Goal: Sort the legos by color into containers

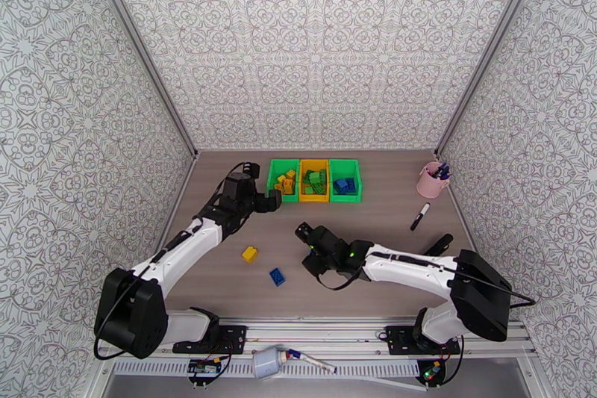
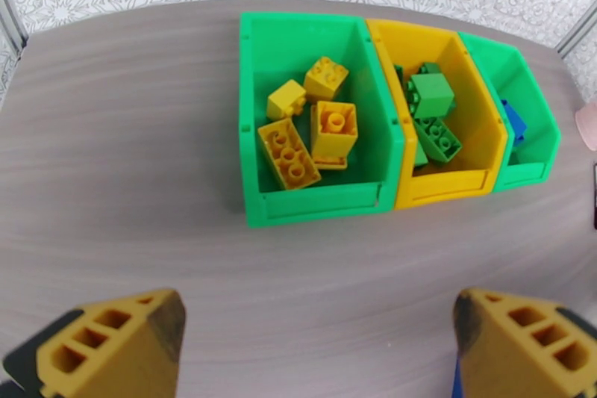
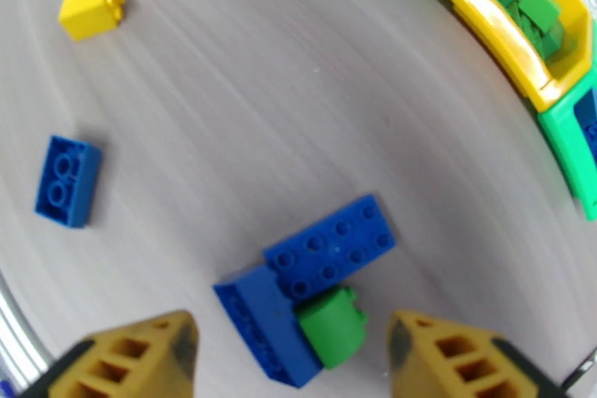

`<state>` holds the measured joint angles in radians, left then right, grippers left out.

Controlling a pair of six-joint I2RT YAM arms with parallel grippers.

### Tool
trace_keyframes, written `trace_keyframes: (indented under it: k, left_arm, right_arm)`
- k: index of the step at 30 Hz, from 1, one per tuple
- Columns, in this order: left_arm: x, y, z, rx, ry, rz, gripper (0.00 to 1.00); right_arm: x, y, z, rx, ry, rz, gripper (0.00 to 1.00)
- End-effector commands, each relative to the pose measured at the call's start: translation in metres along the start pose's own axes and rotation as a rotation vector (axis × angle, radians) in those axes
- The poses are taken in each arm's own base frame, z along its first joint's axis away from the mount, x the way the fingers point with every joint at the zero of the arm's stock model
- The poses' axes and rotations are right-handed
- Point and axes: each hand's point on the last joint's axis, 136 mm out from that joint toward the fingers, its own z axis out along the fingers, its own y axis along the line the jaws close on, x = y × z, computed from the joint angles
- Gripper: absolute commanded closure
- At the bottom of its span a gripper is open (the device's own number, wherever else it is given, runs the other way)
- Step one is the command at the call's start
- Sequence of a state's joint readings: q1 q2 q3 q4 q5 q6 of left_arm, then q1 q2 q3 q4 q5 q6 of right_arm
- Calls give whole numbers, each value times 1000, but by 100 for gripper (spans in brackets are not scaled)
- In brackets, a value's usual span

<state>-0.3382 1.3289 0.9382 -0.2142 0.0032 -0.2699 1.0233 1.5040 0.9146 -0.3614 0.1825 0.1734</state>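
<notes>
Three joined bins stand at the back: the left green bin holds several yellow legos, the yellow bin holds green legos, and the right green bin holds blue legos. My left gripper hangs open and empty just in front of the left bin. My right gripper is open above a cluster of two blue bricks and a green piece. A yellow brick and a blue brick lie loose on the table.
A pink cup of pens stands at the back right, with a black-and-white marker lying in front of it. Patterned walls close in the table on three sides. A white bottle lies on the front rail.
</notes>
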Motion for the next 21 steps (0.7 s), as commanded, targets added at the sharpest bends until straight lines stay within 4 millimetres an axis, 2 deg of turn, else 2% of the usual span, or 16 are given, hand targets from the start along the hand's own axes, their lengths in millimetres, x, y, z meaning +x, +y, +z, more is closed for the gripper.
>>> trace_keyframes:
  k: [1, 6, 12, 15, 21]
  left_arm:
    - [-1, -2, -25, 1, -10, 47, 0]
    - [3, -3, -63, 10, -21, 120, 0]
    - [20, 13, -88, -49, 26, 152, 0]
    - [27, 19, -92, -65, 39, 171, 0]
    - [36, 18, -77, -6, 11, 158, 0]
  right_arm:
    - [8, 11, -7, -75, 77, 66, 29]
    - [18, 8, -7, -78, 163, 31, 38]
    - [17, 14, 7, -86, 218, -2, 43]
    - [18, 11, 14, -64, 240, -19, 45]
    - [21, 6, 27, -54, 284, -44, 44]
